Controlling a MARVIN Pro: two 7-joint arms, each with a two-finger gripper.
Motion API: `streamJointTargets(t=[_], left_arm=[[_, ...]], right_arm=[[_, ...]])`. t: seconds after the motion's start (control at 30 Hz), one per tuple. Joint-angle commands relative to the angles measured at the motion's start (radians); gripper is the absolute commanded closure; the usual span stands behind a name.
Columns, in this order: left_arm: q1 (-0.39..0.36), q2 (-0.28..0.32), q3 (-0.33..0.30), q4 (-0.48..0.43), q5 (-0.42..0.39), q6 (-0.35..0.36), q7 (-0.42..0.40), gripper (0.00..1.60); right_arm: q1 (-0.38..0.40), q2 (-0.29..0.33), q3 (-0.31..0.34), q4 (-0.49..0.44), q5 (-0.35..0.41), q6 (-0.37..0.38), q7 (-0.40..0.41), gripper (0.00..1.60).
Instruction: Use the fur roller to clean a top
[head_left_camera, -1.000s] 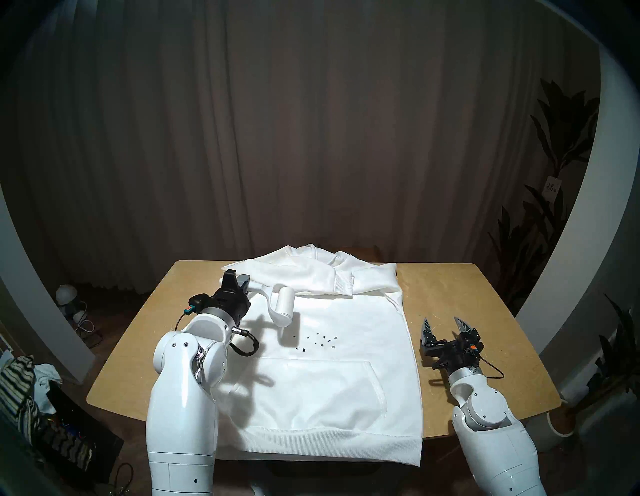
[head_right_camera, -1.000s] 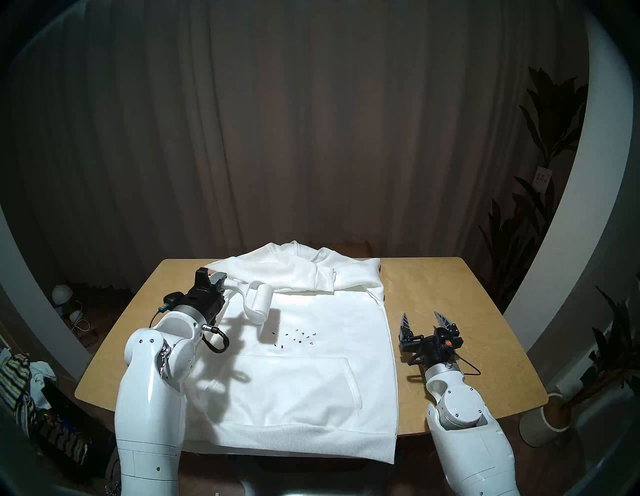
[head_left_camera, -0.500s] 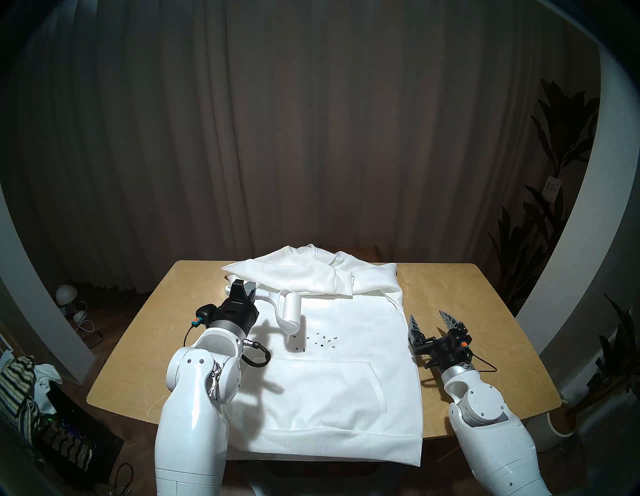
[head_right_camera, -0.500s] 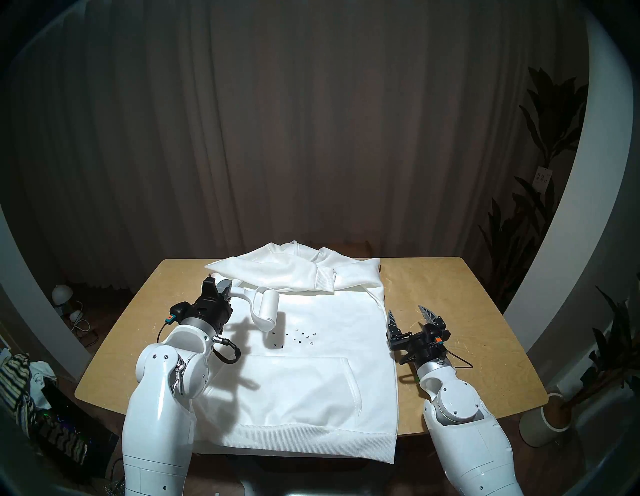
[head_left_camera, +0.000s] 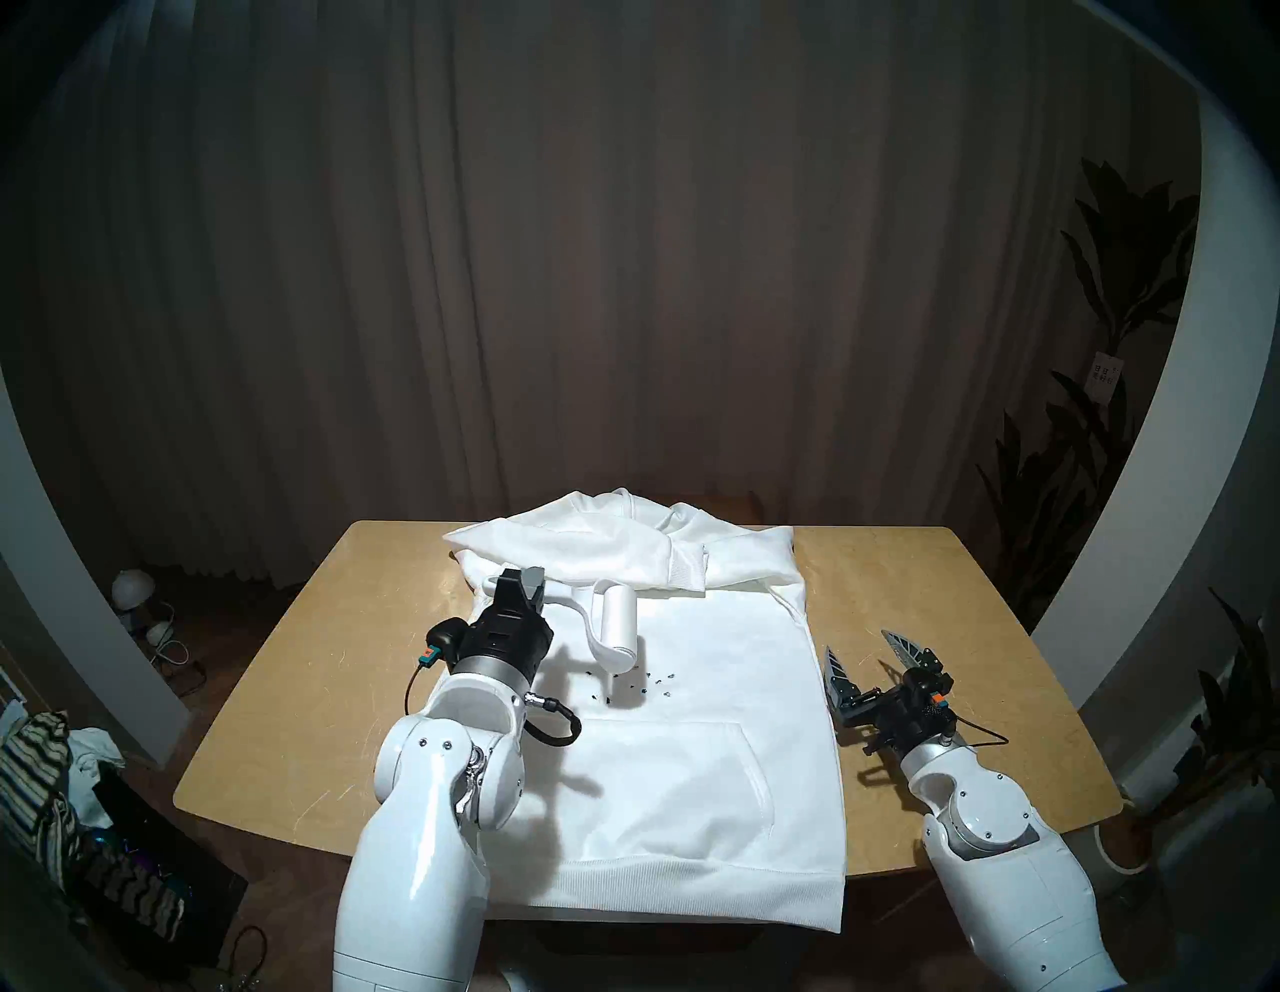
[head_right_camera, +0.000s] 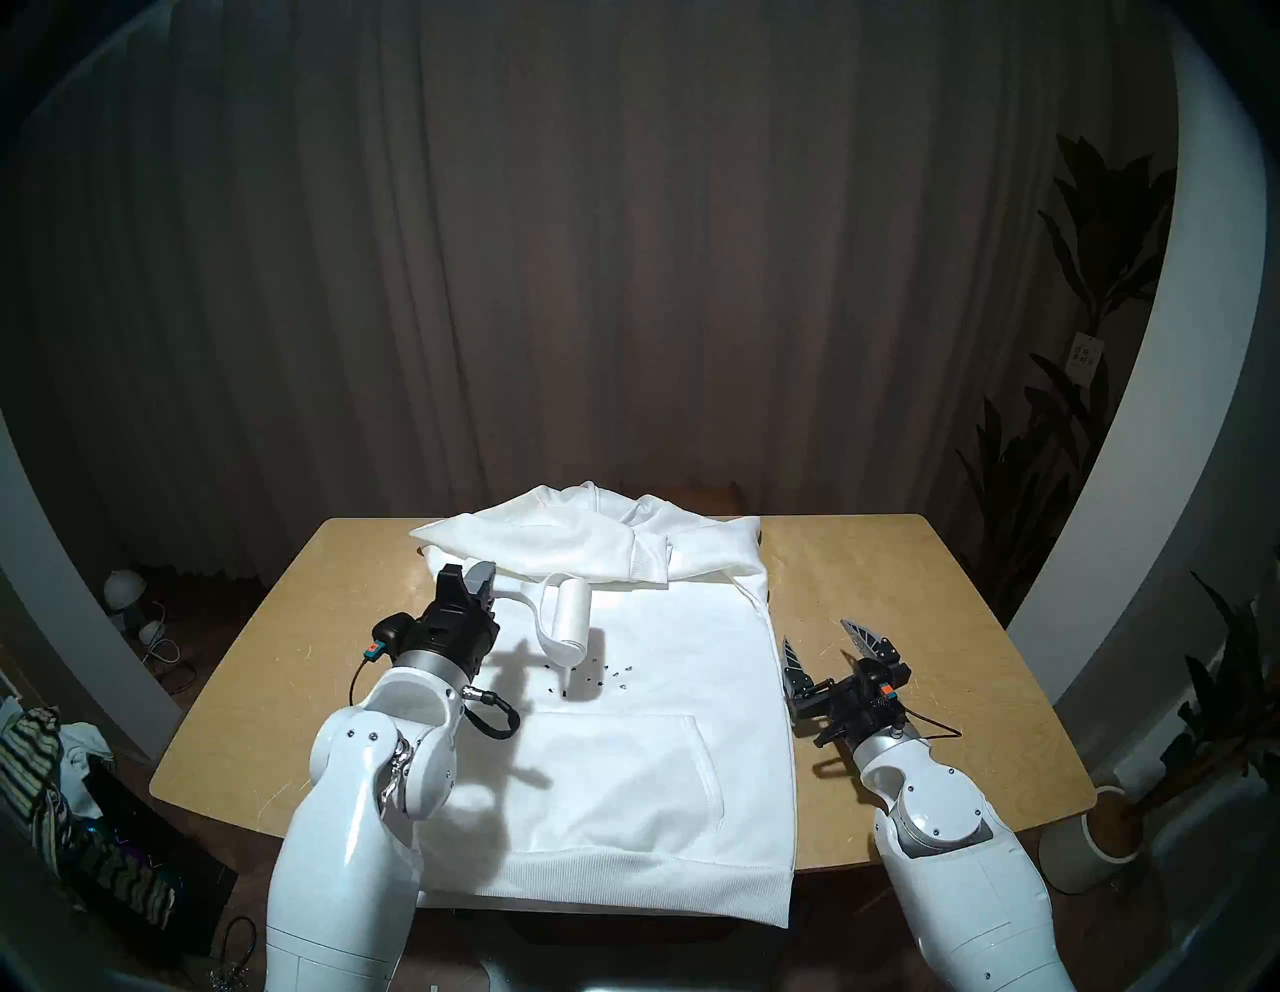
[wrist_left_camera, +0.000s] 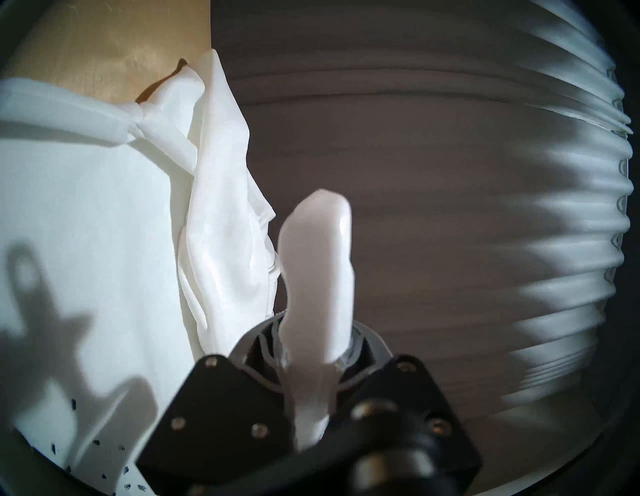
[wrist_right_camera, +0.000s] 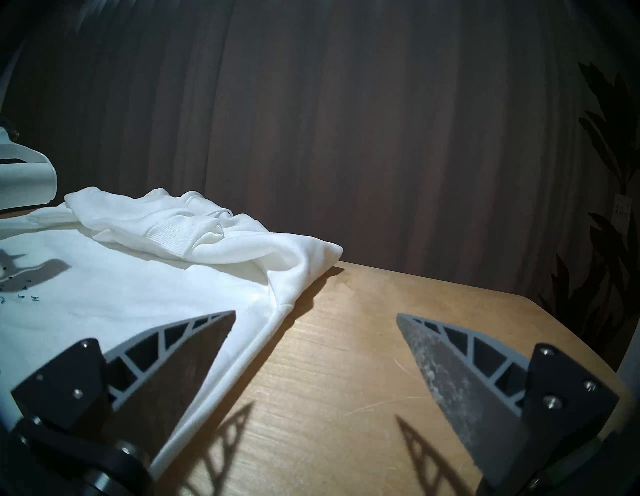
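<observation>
A white hooded top (head_left_camera: 692, 762) lies flat on a wooden bench (head_left_camera: 277, 693), hem toward the robot, hood and folded sleeves bunched at the far edge. A cluster of small dark specks (head_left_camera: 641, 682) sits mid-chest, just above the kangaroo pocket.

The left tool (head_left_camera: 521, 589) is clamped tight on the end of the fur roller's curved handle; the left wrist view shows the white handle (wrist_left_camera: 317, 294) pinched between its jaws. From that grip the handle arcs toward 3 o'clock, and the fur roller (head_left_camera: 613, 634) hangs above the top. Its cylinder's long axis runs roughly 12 to 6 o'clock, near end tipped down toward the cloth. That near end sits at the left edge of the specks, which spread from it toward 3 o'clock. The roller's shadow falls across the nearest specks. The cylinder does not touch the fabric; it hangs well above it.

The left arm is far nearer the specks. The likely next move is lowering the cylinder flat and rolling toward 3 o'clock.

The right tool (head_left_camera: 876, 661) hovers above the bare bench just past the top's right edge, at 3 o'clock from the specks, jaws spread wide and holding nothing.
</observation>
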Motion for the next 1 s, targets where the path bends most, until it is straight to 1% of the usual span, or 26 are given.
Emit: streamJointTargets(t=[0.0, 0.07, 0.13, 0.17, 0.2, 0.23, 0.3, 0.33, 0.4, 0.5, 0.53, 0.57, 0.6, 0.67, 0.77, 0.83, 0.87, 0.9, 0.93, 0.97], left_arm=[[-0.013, 0.016, 0.051, -0.005, 0.068, -0.011, -0.005, 1.6], [-0.016, 0.018, 0.059, -0.004, 0.076, -0.016, -0.008, 1.6], [-0.021, 0.028, 0.067, -0.003, 0.094, -0.007, -0.014, 1.6], [-0.022, 0.03, 0.068, -0.001, 0.084, 0.004, -0.017, 1.6], [-0.024, 0.042, 0.08, -0.001, 0.108, 0.005, -0.017, 1.6], [-0.023, 0.043, 0.086, 0.002, 0.114, 0.002, -0.025, 1.6], [-0.023, 0.038, 0.095, 0.01, 0.118, -0.004, -0.024, 1.6], [-0.023, 0.034, 0.096, 0.017, 0.114, -0.007, -0.029, 1.6], [-0.026, 0.036, 0.105, 0.028, 0.116, -0.012, -0.036, 1.6], [-0.033, 0.042, 0.125, 0.047, 0.129, -0.029, -0.067, 1.6], [-0.037, 0.045, 0.135, 0.05, 0.11, -0.04, -0.059, 1.6], [-0.04, 0.047, 0.142, 0.055, 0.117, -0.048, -0.06, 1.6], [-0.042, 0.05, 0.151, 0.056, 0.101, -0.062, -0.06, 1.6], [-0.045, 0.054, 0.165, 0.05, 0.108, -0.073, -0.055, 1.6], [-0.051, 0.058, 0.18, 0.047, 0.129, -0.09, -0.038, 1.6], [-0.06, 0.058, 0.186, 0.059, 0.12, -0.102, -0.025, 1.6], [-0.063, 0.058, 0.188, 0.061, 0.078, -0.113, -0.011, 1.6], [-0.065, 0.057, 0.189, 0.061, 0.095, -0.113, -0.002, 1.6], [-0.069, 0.057, 0.192, 0.068, 0.11, -0.117, -0.011, 1.6], [-0.071, 0.058, 0.195, 0.07, 0.108, -0.121, -0.008, 1.6]], right_arm=[[0.028, -0.088, 0.0, -0.034, -0.097, -0.006, -0.109, 0.0], [0.022, -0.087, -0.02, -0.056, -0.117, 0.005, -0.155, 0.0], [0.018, -0.086, -0.029, -0.064, -0.14, 0.006, -0.167, 0.0], [0.019, -0.083, -0.035, -0.053, -0.166, -0.027, -0.177, 0.0], [0.017, -0.079, -0.041, -0.05, -0.179, -0.024, -0.181, 0.0], [0.015, -0.078, -0.046, -0.047, -0.185, -0.018, -0.187, 0.0], [0.008, -0.079, -0.055, -0.047, -0.207, -0.008, -0.201, 0.0], [0.006, -0.073, -0.06, -0.044, -0.209, -0.016, -0.191, 0.0], [-0.001, -0.07, -0.066, -0.048, -0.224, -0.009, -0.197, 0.0], [-0.006, -0.07, -0.067, -0.046, -0.225, -0.009, -0.199, 0.0], [-0.006, -0.07, -0.067, -0.043, -0.224, -0.007, -0.2, 0.0], [-0.006, -0.069, -0.068, -0.04, -0.225, -0.01, -0.201, 0.0], [-0.004, -0.073, -0.068, -0.033, -0.231, -0.014, -0.209, 0.0], [0.004, -0.072, -0.076, -0.02, -0.243, -0.025, -0.211, 0.0], [0.009, -0.069, -0.084, -0.013, -0.238, -0.022, -0.196, 0.0], [0.008, -0.052, -0.092, -0.01, -0.233, -0.045, -0.168, 0.0], [0.007, -0.046, -0.096, -0.008, -0.231, -0.066, -0.159, 0.0], [0.006, -0.046, -0.096, -0.009, -0.24, -0.07, -0.166, 0.0], [0.005, -0.048, -0.097, -0.015, -0.239, -0.057, -0.165, 0.0], [0.005, -0.051, -0.097, -0.017, -0.231, -0.05, -0.162, 0.0]])
